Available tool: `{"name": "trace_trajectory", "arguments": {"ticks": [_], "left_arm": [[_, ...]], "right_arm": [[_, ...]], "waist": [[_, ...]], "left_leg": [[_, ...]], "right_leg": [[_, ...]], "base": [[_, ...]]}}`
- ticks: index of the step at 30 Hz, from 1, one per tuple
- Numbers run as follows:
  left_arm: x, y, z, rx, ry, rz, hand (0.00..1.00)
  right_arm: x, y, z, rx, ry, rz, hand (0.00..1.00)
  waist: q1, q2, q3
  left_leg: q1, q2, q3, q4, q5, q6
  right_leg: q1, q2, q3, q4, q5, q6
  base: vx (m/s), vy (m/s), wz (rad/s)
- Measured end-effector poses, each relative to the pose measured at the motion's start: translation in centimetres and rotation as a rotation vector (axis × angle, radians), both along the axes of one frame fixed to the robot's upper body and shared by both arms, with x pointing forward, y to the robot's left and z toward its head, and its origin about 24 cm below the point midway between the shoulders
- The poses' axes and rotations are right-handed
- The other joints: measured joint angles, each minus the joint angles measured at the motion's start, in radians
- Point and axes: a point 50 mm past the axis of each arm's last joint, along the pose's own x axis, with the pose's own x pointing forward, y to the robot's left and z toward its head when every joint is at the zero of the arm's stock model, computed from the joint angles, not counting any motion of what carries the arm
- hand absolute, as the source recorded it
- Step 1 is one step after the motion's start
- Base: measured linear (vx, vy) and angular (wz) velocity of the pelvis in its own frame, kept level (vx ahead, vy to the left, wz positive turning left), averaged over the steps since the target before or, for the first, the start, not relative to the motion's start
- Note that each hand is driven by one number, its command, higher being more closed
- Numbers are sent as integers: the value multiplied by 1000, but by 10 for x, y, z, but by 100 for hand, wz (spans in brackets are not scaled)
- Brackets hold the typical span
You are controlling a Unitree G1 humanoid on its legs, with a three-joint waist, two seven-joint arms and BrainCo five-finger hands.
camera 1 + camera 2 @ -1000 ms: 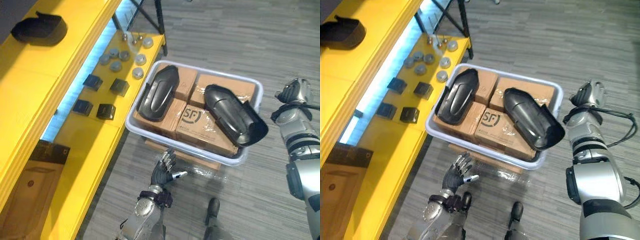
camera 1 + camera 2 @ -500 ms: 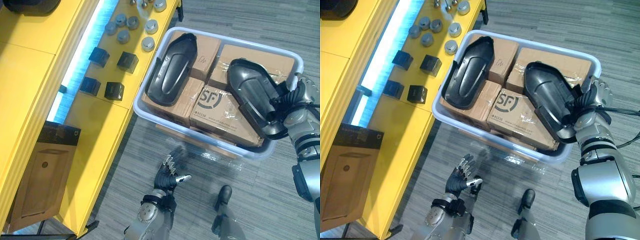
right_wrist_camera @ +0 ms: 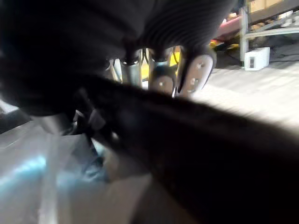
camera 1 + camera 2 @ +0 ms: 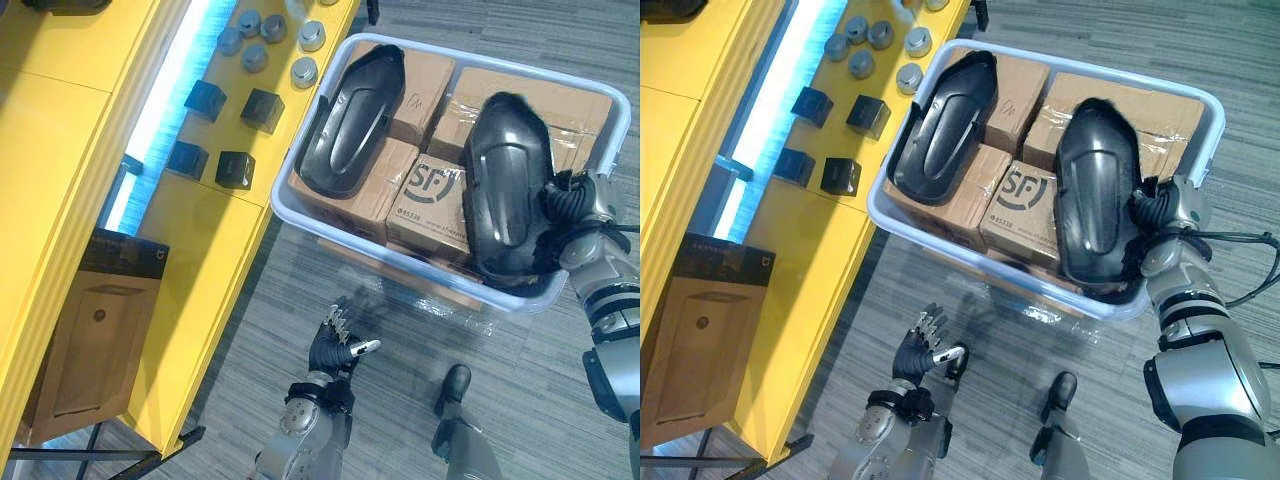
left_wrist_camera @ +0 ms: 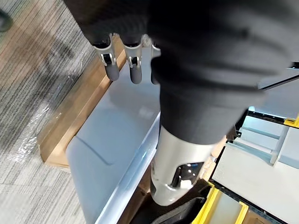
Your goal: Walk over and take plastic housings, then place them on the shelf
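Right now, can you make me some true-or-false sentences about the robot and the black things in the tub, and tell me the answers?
1. Two black housings, the left housing and the right housing, lie on cardboard boxes in the bin. True.
2. The left hand holds a housing. False: it is open and holds nothing, low over the floor.
3. The right hand has its fingers curled on the edge of the right housing. True.
4. The bin stands on top of the yellow shelf. False: it stands beside the shelf.
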Motion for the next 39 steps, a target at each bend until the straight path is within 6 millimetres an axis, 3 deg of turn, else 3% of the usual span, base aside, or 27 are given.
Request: {"name": "trace_trajectory", "arguments": {"ticks": [2,5,10,11,14,21,27,33,39], "left_arm": [[2,12,1,15,-9,31,0],[1,22,13,17,-69,41,0],[-1,25,21,30,-109,26,0],[-1,24,20,40,-105,17,0],[-1,15,21,43,-110,-34,0],[26,7,42,22,-146,-43,0],[43,2,53,66,-155,41,0],[44,2,50,123,-139,134,0],[44,8,45,255,-160,235,0]], "right_arm": [[4,15,6,-21,-44,41,100],[4,26,25,-40,-135,79,100],[5,42,35,-19,-209,127,100],[8,48,32,-8,-207,143,100],[6,54,26,-19,-213,171,100],[4,114,-10,-8,-233,358,100],[-18,162,-51,0,-234,512,100],[-37,191,-78,30,-220,622,100],[-47,200,-83,6,-250,657,100]], "waist": [[-24,-17,12],[-37,-32,13],[-70,-68,-16],[-82,-84,-31],[-91,-101,-49],[-117,-139,-147],[-147,-169,-228],[-151,-186,-287],[-143,-201,-308]], "left_leg": [[56,9,2,0,0,0],[124,20,11,-5,-7,-5],[185,51,29,-64,-10,-7],[194,55,34,-73,-10,-7],[229,58,46,-84,-10,-7],[283,71,95,-97,-9,-7],[320,74,136,-97,-12,-10],[331,99,143,-98,-35,-25],[353,102,152,-98,-58,-36]], "right_leg": [[70,10,-2,-28,4,-2],[152,32,-2,-74,16,-6],[206,65,2,-140,35,-6],[212,70,7,-150,40,-9],[246,76,17,-172,47,-8],[313,100,53,-266,79,-11],[367,111,83,-343,112,-13],[380,137,88,-366,124,-19],[394,140,106,-371,125,-17]], "base": [[38,-84,1],[57,-87,-8],[52,-77,-14],[70,-59,-13],[75,-39,-12],[78,-33,-17],[23,-2,-16],[-50,5,-6],[-57,25,-6]]}}
